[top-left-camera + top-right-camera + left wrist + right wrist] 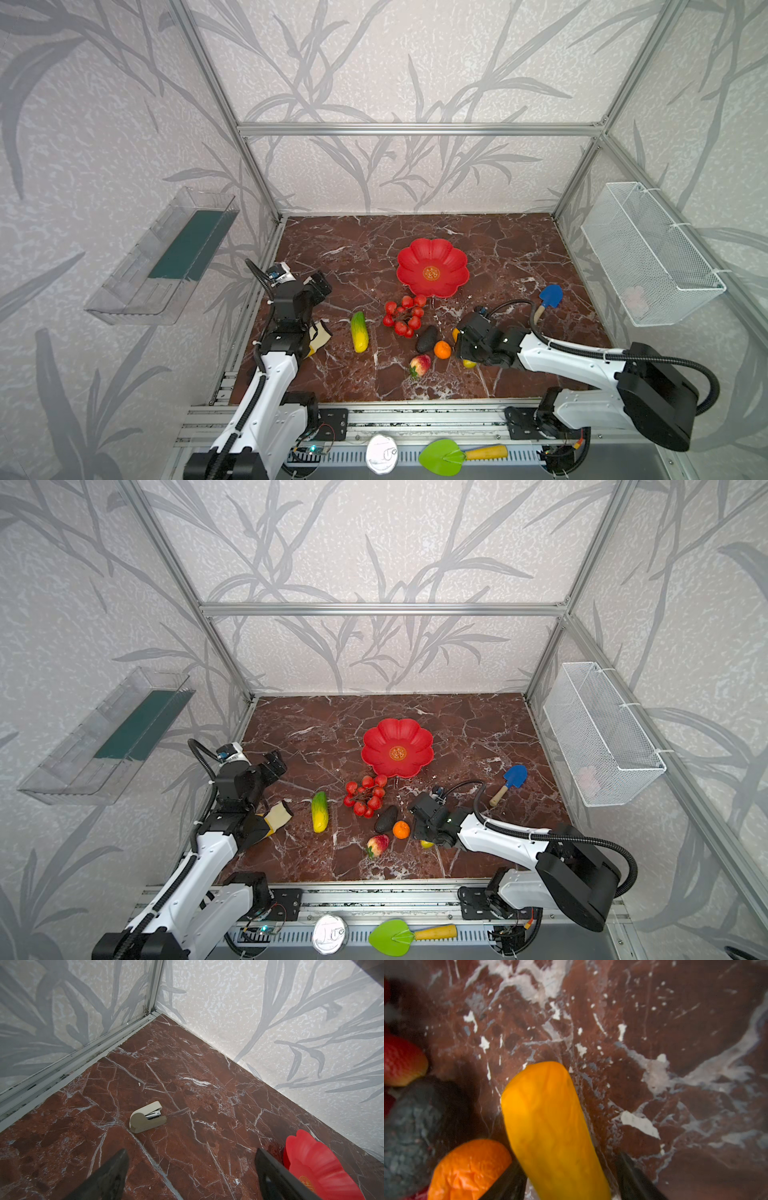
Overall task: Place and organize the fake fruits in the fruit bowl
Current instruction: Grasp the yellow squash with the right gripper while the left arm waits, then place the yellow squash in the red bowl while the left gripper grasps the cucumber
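left gripper (191, 1150): jaws spread wide, nothing between them; it hovers over bare marble at the left side of the table (498, 249), well apart from every fruit.
right gripper (569, 1159): lowered over the yellow-orange oblong (550, 1126), one finger on each side of it. one finger (510, 1180) lies against the fruit, the other (633, 1176) seems to stand just off it. firm hold or not: cannot tell.
yellow-orange oblong, top views: mostly hidden under the right gripper (463, 349); only its tips peek out.
fruit bowl (415, 257): red flower-shaped dish with a gold emblem, centre of the table toward the back wall, no fruit in it; its edge shows beside the left gripper in the left wrist view.
cluster of red balls (405, 316): on the marble just in front of the bowl.
green-yellow oblong (359, 331): lying lengthwise, left of the cluster, apart from it.
dark avocado (427, 338): below the cluster, next to the small orange (442, 349).
strawberry-like fruit (420, 365): nearest the front edge, close to the orange.
stapler (145, 1118): beige, on the marble ahead of the left gripper.
blue scoop (550, 296): right of the bowl.
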{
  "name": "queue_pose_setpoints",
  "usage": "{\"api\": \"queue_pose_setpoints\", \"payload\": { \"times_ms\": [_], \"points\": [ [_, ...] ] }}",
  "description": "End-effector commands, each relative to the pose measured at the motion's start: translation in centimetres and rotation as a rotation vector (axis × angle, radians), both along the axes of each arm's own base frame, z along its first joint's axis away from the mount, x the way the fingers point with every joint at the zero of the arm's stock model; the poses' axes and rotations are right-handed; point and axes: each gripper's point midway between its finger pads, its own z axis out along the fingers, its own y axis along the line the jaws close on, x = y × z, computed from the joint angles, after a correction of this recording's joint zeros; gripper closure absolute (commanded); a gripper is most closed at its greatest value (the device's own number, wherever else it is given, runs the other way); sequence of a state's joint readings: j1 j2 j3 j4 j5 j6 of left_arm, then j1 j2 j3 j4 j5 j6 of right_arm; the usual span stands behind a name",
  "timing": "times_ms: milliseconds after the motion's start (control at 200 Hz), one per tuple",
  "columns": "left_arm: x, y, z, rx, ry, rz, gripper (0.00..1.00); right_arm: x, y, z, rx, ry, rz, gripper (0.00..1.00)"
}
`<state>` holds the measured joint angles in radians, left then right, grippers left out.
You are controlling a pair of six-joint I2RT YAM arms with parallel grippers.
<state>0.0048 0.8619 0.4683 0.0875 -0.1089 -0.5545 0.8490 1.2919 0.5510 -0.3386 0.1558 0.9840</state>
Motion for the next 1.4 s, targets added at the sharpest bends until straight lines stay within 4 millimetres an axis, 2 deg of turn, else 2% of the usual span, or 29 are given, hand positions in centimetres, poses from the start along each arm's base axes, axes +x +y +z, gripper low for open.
{"api": "queue_pose_setpoints", "payload": {
  "times_ms": [0,80,100,255,325,425,540,620,725,755,895,1090,1220,1395],
  "points": [
    [-0.5,0.0,-0.3,-0.022,0.005,0.014,0.05,1.1,-0.5,0.6,-0.043,-0.064,0.026,0.54],
    [-0.5,-0.1,-0.3,-0.030,0.006,0.009,0.05,2.5,-0.6,3.0,-0.088,-0.147,0.074,0.64],
    [-0.6,-0.1,-0.3,-0.030,0.007,0.009,0.05,3.0,-0.6,4.1,-0.102,-0.184,0.089,0.67],
    [-0.9,-0.2,-0.9,-0.043,0.032,0.007,0.05,6.6,-0.3,10.0,-0.149,-0.375,0.177,0.75],
    [-1.1,-0.4,-1.0,-0.050,0.040,0.001,0.06,8.4,0.4,11.9,-0.148,-0.429,0.212,0.75],
    [-1.5,-0.5,-1.1,-0.061,0.051,-0.005,0.06,11.5,2.4,13.8,-0.142,-0.486,0.274,0.75],
    [-2.2,-0.7,-1.3,-0.069,0.066,-0.009,0.07,15.0,5.0,14.8,-0.134,-0.522,0.332,0.75],
    [-2.8,-0.8,-1.5,-0.067,0.086,-0.015,0.07,17.4,6.7,14.5,-0.122,-0.525,0.367,0.75],
    [-3.5,-0.9,-1.7,-0.070,0.109,-0.022,0.07,20.3,8.5,13.1,-0.132,-0.501,0.405,0.74],
    [-3.7,-1.0,-1.8,-0.071,0.112,-0.026,0.07,21.0,9.0,11.8,-0.142,-0.475,0.420,0.74],
    [-4.5,-1.1,-2.1,-0.086,0.146,-0.028,0.07,23.6,10.8,8.8,-0.146,-0.420,0.449,0.74],
    [-5.1,-2.0,-3.2,-0.108,0.232,-0.071,0.09,25.7,11.2,5.2,-0.144,-0.346,0.461,0.72],
    [-5.0,-3.4,-4.2,-0.162,0.270,-0.133,0.14,26.3,10.7,3.9,-0.142,-0.318,0.440,0.67],
    [-5.1,-5.5,-6.1,-0.241,0.342,-0.215,0.19,26.0,10.5,2.9,-0.131,-0.295,0.422,0.57]
  ]
}}
